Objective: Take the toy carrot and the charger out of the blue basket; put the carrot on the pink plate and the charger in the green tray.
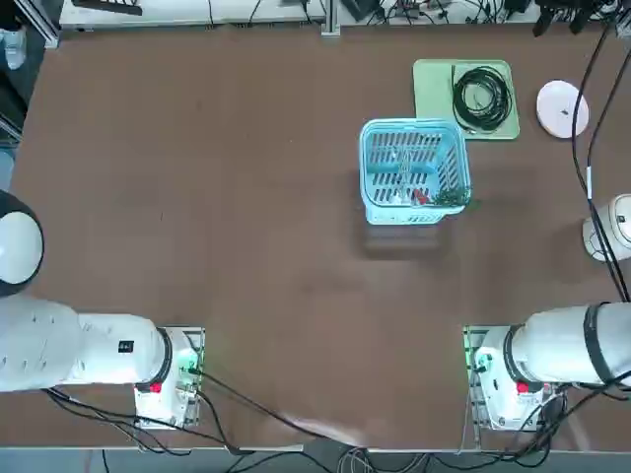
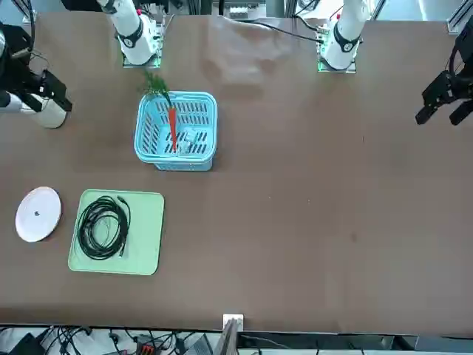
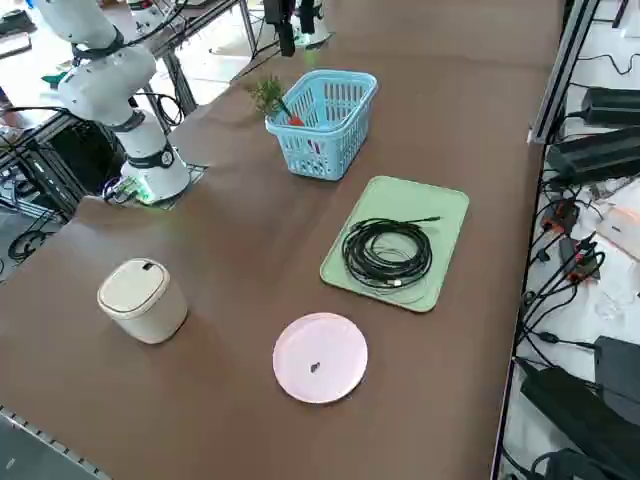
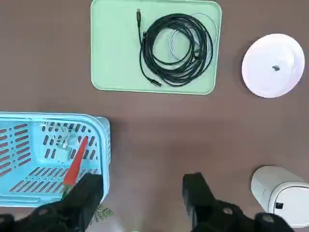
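My right tool (image 4: 140, 186) stands wide open and empty. The carrot (image 2: 172, 127) leans in the blue basket (image 2: 211, 140), upper left of the front view; I should center over its slim body, clear of the rim, before closing gently.

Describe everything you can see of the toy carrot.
The toy carrot is slim, smooth and red-orange, plastic by its look, tapering to a point, with a feathery dark green tuft. It leans in the blue basket, root pointing down inside, tuft sticking out over the rim. The white charger lies near its tip. The open right gripper isn't holding it.
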### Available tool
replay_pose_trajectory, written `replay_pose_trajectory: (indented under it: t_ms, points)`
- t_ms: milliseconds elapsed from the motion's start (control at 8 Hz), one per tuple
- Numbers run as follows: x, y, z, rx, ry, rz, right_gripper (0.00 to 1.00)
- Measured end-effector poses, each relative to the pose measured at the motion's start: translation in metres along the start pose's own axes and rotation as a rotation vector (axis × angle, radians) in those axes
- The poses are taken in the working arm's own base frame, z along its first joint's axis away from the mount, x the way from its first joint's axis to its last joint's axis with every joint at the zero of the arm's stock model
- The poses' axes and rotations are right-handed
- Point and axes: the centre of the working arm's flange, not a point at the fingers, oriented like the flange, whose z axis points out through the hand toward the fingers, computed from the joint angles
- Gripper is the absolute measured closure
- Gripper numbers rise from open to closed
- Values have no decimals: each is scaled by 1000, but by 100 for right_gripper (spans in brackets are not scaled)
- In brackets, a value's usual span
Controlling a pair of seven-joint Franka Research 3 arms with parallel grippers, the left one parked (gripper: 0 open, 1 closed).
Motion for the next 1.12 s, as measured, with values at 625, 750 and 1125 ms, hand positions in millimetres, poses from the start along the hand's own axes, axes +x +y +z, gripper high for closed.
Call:
replay_pose_trajectory:
  t_ms: [625, 750, 1125]
  points:
    - [2, 0, 3, 0, -6, -1, 0]
    - [5, 0, 8, 1, -14, -2, 0]
    - [17, -11, 41, 3, -95, -21, 0]
